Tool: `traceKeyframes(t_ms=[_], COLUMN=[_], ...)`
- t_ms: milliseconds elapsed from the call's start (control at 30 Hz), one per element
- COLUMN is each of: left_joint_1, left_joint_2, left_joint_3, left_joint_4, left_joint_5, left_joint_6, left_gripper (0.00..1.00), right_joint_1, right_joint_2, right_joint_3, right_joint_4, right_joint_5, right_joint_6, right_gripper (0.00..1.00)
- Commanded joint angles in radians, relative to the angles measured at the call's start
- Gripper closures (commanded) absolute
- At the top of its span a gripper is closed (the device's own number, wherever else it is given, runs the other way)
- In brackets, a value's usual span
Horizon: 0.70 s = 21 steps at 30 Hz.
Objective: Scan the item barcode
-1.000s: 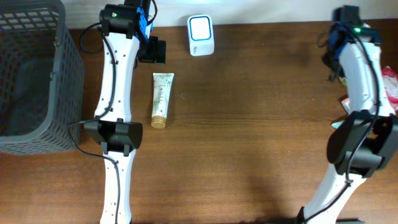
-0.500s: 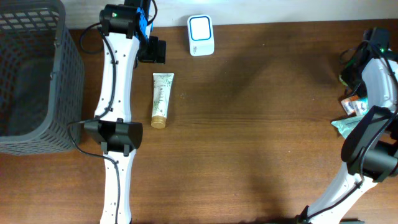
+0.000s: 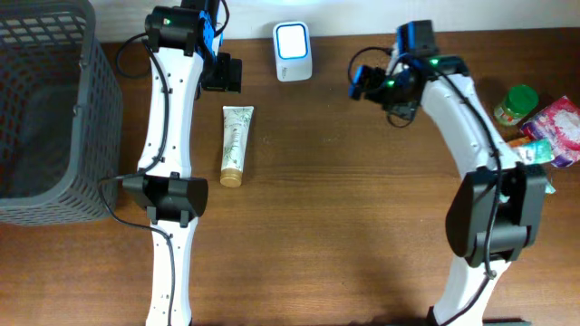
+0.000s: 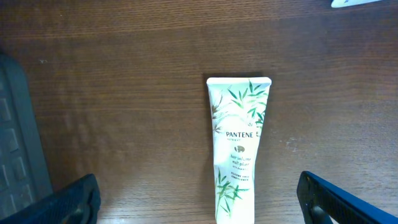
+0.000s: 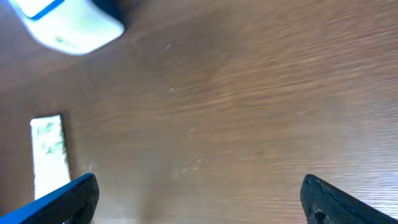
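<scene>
The item is a white Pantene tube [image 3: 236,145] with green leaf print, lying flat on the wooden table, cap toward the front. In the left wrist view the tube [image 4: 236,149] lies between and beyond the fingers. My left gripper [image 3: 222,74] [image 4: 199,202] hovers by the tube's far end, open and empty. The white scanner [image 3: 293,52] with a blue window stands at the back edge. My right gripper [image 3: 364,83] [image 5: 199,199] hangs to the right of the scanner, open and empty. Its blurred wrist view catches the scanner [image 5: 68,22] and the tube's end [image 5: 50,155].
A grey mesh basket [image 3: 45,109] fills the left side of the table. At the right edge lie a green-capped jar [image 3: 515,104], a pink packet [image 3: 562,122] and other small packs. The left arm's forearm reaches close beside the tube.
The right arm has swung from the far right edge in to the back middle near the scanner, and its jaws have opened. The left arm and the tube have not moved.
</scene>
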Motion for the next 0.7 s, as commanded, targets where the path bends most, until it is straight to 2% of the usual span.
traceKeyframes(t_ms=[0, 67, 133, 200, 233, 333, 400, 433, 500, 533, 667], left_joint_1=[0.003, 0.003, 0.003, 0.003, 0.003, -0.001, -0.010, -0.010, -0.010, -0.014, -0.027], left_joint_2=[0.000, 0.000, 0.000, 0.000, 0.000, 0.001, 0.029, 0.046, 0.078, 0.091, 0.092], left_joint_3=[0.008, 0.008, 0.008, 0.008, 0.008, 0.007, 0.001, -0.026, -0.089, -0.172, -0.472], left_joint_4=[-0.001, -0.001, -0.001, 0.002, 0.013, 0.008, -0.001, -0.001, -0.002, -0.002, 0.034], left_joint_5=[0.007, 0.007, 0.009, 0.017, 0.053, 0.298, 0.263, 0.245, 0.245, 0.250, 0.194], left_joint_6=[-0.010, -0.010, -0.010, -0.010, -0.035, -0.043, -0.042, -0.042, -0.041, -0.042, -0.042], left_gripper=[0.01, 0.01, 0.01, 0.01, 0.01, 0.01, 0.01, 0.06, 0.29, 0.32, 0.33], right_joint_1=[0.048, 0.056, 0.051, 0.053, 0.053, 0.053, 0.053, 0.053, 0.053, 0.053, 0.053], right_joint_2=[-0.021, -0.021, -0.020, -0.021, -0.020, -0.021, -0.021, -0.020, -0.021, -0.021, -0.020], right_joint_3=[-0.005, -0.005, -0.005, -0.005, -0.005, -0.005, -0.005, -0.005, -0.005, -0.005, -0.005], right_joint_4=[0.000, 0.000, 0.000, 0.000, 0.000, 0.000, 0.000, 0.000, 0.000, 0.000, 0.000], right_joint_5=[-0.001, 0.001, 0.127, 0.146, 0.146, 0.146, 0.146, 0.146, 0.146, 0.146, 0.146], right_joint_6=[-0.008, -0.014, -0.040, -0.040, -0.040, -0.040, -0.040, -0.040, -0.040, -0.040, -0.040], right_gripper=[0.01, 0.01, 0.01, 0.01, 0.01, 0.01, 0.01, 0.01, 0.01, 0.01, 0.01])
